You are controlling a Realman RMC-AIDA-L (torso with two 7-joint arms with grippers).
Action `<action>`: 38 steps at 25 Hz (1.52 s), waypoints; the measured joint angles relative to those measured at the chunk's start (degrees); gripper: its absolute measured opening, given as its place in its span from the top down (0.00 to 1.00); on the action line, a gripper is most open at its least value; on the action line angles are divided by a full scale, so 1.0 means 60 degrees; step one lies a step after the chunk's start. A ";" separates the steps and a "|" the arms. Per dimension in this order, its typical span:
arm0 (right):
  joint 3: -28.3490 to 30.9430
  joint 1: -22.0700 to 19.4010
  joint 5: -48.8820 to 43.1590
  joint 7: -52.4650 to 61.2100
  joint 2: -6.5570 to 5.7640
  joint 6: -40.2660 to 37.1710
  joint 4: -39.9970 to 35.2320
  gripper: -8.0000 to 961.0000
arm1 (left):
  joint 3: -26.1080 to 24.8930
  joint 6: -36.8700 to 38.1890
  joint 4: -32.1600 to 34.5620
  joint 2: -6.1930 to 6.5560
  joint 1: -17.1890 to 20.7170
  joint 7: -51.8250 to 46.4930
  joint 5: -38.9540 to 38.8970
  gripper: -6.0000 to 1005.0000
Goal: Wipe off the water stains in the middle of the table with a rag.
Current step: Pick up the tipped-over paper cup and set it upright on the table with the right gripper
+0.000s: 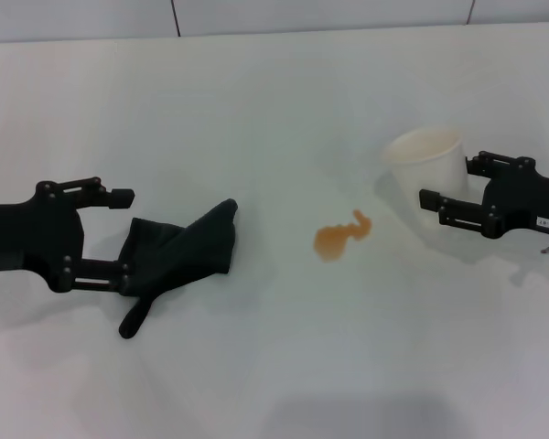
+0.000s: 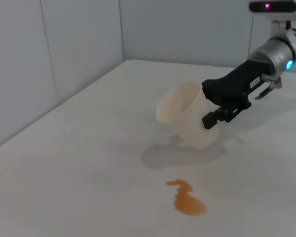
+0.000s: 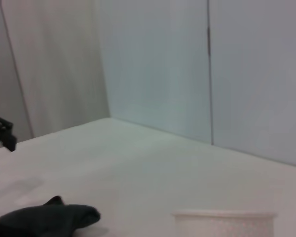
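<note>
Left gripper has its fingers spread wide above the rag's edge, not yet pinched, set to grab it. Rag lies on desk left of the water stains. Right gripper clamps the paper cup, tilted, clear of the wipe zone.

Rag, cup rim, table

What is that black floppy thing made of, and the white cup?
The rag looks like soft, matte woven cloth: it folds and droops with a limp tail. The cup seems to be thin paper, plain and matte with a rolled rim, though it might be plastic.
</note>
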 joint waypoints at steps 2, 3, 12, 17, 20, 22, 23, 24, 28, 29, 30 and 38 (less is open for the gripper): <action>0.0001 0.0042 0.0415 -0.0617 0.0005 0.0040 0.0509 0.28 | -0.0002 0.0000 0.0000 -0.0007 0.0018 0.0000 0.0000 0.15; -0.0004 0.0053 0.0574 -0.0865 0.0006 0.0045 0.0718 0.28 | -0.0007 0.0000 0.0000 -0.0010 0.0031 0.0000 -0.0003 0.15; -0.0072 0.0027 0.1710 -0.2727 0.0028 -0.0030 0.2031 0.28 | -0.0031 -0.0001 0.0010 0.0002 0.0222 0.0072 -0.0209 0.15; -0.0029 -0.0010 0.1855 -0.3255 0.0029 -0.0018 0.2378 0.27 | -0.0030 -0.0001 0.0022 -0.0007 0.0244 0.0073 -0.0228 0.15; -0.0008 -0.0022 0.1870 -0.3420 0.0029 -0.0013 0.2490 0.27 | -0.0030 -0.0001 0.0026 -0.0017 0.0245 0.0061 -0.0233 0.15; -0.0006 -0.0040 0.1873 -0.3503 0.0029 -0.0016 0.2520 0.27 | -0.0030 -0.0001 0.0026 -0.0024 0.0245 0.0037 -0.0234 0.15; -0.0005 -0.0043 0.1874 -0.3532 0.0029 -0.0019 0.2542 0.27 | -0.0029 -0.0001 0.0026 -0.0024 0.0245 0.0031 -0.0234 0.15; -0.0004 -0.0043 0.1875 -0.3543 0.0029 -0.0018 0.2565 0.27 | -0.0030 -0.0001 0.0026 -0.0024 0.0245 0.0022 -0.0234 0.15; -0.0004 -0.0042 0.1876 -0.3551 0.0029 0.0016 0.2614 0.27 | -0.0029 -0.0002 0.0026 -0.0024 0.0230 0.0016 -0.0234 0.15; -0.0005 -0.0042 0.1876 -0.3552 0.0029 0.0019 0.2618 0.27 | -0.0030 -0.0001 0.0026 -0.0023 0.0226 0.0016 -0.0234 0.15; -0.0006 -0.0042 0.1876 -0.3551 0.0028 0.0018 0.2620 0.27 | -0.0029 -0.0002 0.0026 -0.0022 0.0222 0.0016 -0.0234 0.15; -0.0006 -0.0032 0.1873 -0.3487 0.0029 0.0005 0.2627 0.27 | -0.0029 -0.0002 0.0035 -0.0010 0.0192 0.0015 -0.0234 0.15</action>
